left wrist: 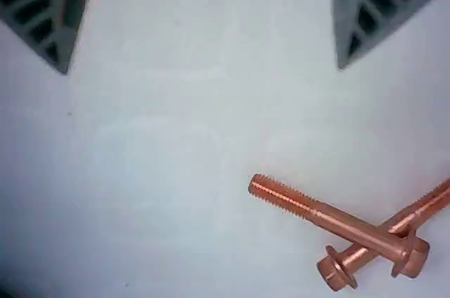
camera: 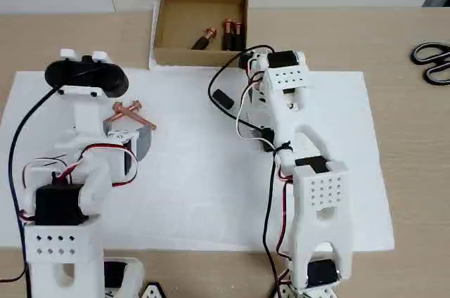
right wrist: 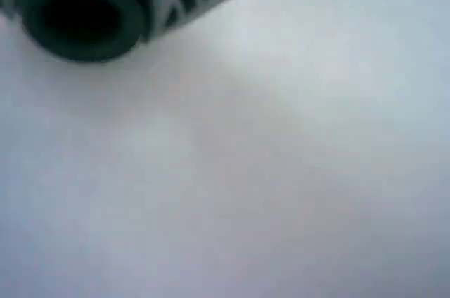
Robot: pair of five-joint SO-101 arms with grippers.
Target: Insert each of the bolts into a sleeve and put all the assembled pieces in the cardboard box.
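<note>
Bolts, two left loose: the first bolt (left wrist: pixel 330 217) lies over the second bolt (left wrist: pixel 422 210), crossed close to their flanged heads, flat on the white sheet (camera: pixel 211 192). They sit just beyond the tips of the left tool (left wrist: pixel 202 66), off toward one jaw and not centred in the gap. Left tool is wide open, holding nothing, low over the sheet. The first bolt's threaded end points back toward the tool and its shank is bare and free. The second bolt is pinned under it at the crossing. Judgement: a grab would go best on the top bolt's shank, with the jaws set across its long axis, so the tool needs a small shift forward and sideways first. Left arm is clearly the nearer to both. Right tool (camera: pixel 250 65) is well apart from them, just short of the cardboard box (camera: pixel 163 24) at its near corner, and looks closed on a black sleeve (right wrist: pixel 81 20) seen end-on against one ribbed jaw. Three assembled pieces (camera: pixel 228 34) already lie in the box. Open sheet between the two tools gives room to bring bolt and sleeve together. Scissors (camera: pixel 432 59) lie far off on the worktop (camera: pixel 394 31), beyond the right tool.
</note>
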